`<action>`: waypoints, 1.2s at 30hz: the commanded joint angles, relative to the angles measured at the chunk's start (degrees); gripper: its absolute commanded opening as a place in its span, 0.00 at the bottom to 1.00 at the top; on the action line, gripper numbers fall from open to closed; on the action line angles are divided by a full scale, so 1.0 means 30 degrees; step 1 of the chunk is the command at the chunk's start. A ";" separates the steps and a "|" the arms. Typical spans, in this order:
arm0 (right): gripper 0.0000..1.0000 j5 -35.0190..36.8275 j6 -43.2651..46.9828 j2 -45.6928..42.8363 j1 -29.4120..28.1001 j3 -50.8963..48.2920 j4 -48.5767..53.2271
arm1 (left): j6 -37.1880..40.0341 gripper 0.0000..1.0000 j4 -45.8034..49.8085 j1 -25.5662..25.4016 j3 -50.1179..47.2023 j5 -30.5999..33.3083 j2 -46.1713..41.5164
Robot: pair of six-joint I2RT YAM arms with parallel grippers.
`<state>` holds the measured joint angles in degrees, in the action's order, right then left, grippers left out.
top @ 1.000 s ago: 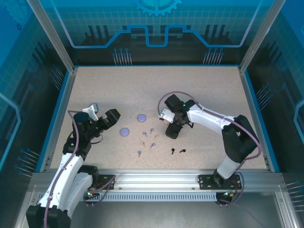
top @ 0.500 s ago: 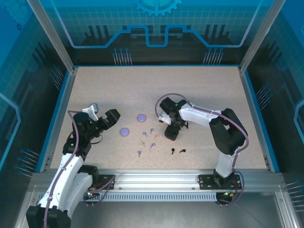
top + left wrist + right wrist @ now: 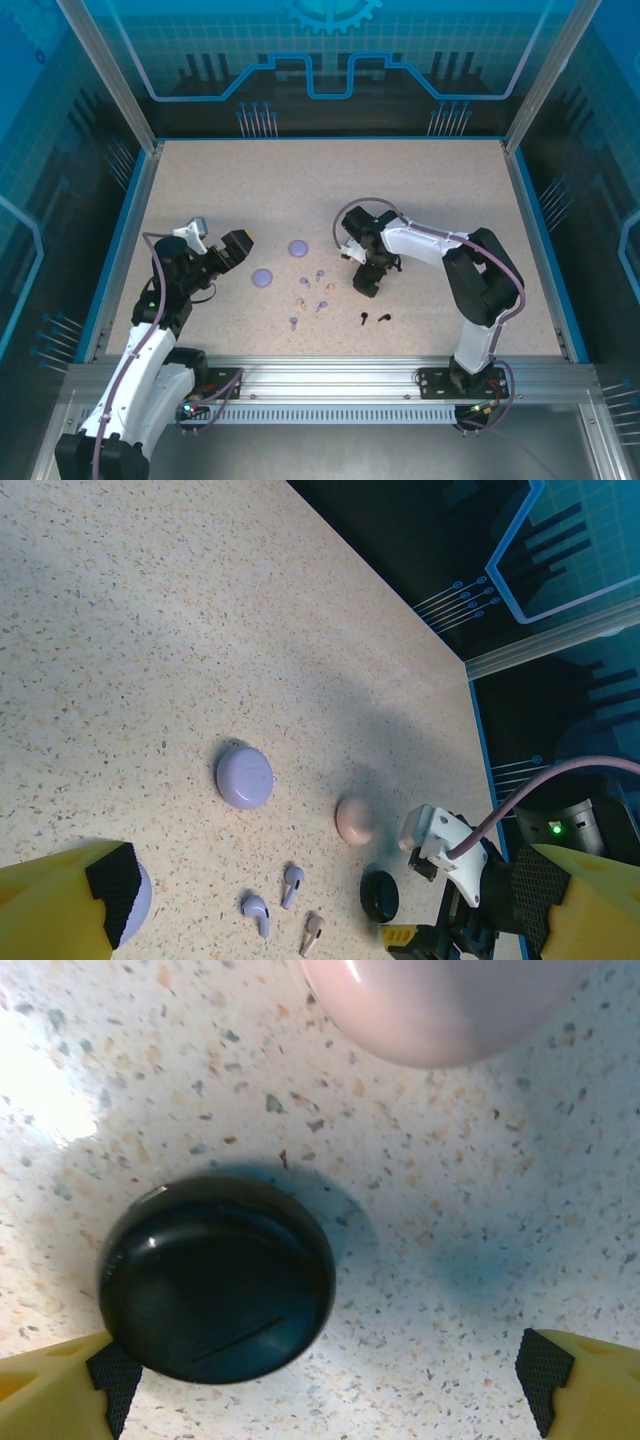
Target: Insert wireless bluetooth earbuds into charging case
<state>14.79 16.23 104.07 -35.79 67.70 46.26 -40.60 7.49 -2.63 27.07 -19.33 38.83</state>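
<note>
**Right arm hanging over the black case, earbuds lying loose**

The earbuds (image 3: 292, 882) are lying scattered on the surface (image 3: 420, 190) between the two arms, none in a case yet. The black case (image 3: 215, 1275) is sitting closed under the right gripper (image 3: 320, 1385), whose jaws are standing wide and empty, probably lining up to grab it. The left gripper (image 3: 240, 245) is hovering near a lavender case (image 3: 262, 277), its jaws gaping and holding nothing. The pink case (image 3: 440, 1000) is being cut off by the frame edge. The right pad is not touching the black case.
</note>
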 commanded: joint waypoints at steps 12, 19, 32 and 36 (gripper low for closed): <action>1.00 0.0255 -0.0584 -0.1179 0.1159 -0.0397 0.0686 | 0.0057 0.99 0.0204 -0.0089 0.0066 0.0233 -0.0052; 1.00 -0.0064 -0.0438 -0.1425 0.1384 -0.0239 0.0840 | 0.0087 0.99 0.0266 -0.0088 0.0059 0.0248 -0.0052; 1.00 -0.4076 -0.4251 -0.3103 0.0820 0.1200 0.3301 | 0.0272 0.99 0.0777 -0.0089 0.0161 0.0407 -0.0593; 1.00 -0.3778 -0.3819 -0.3132 0.0959 0.1453 0.3739 | 0.0393 0.99 0.0997 -0.0089 0.0264 0.0436 -0.0609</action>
<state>5.10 5.72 95.55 -32.86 70.52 54.00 -40.40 8.95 -2.63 27.09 -18.79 37.69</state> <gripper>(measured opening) 0.999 0.988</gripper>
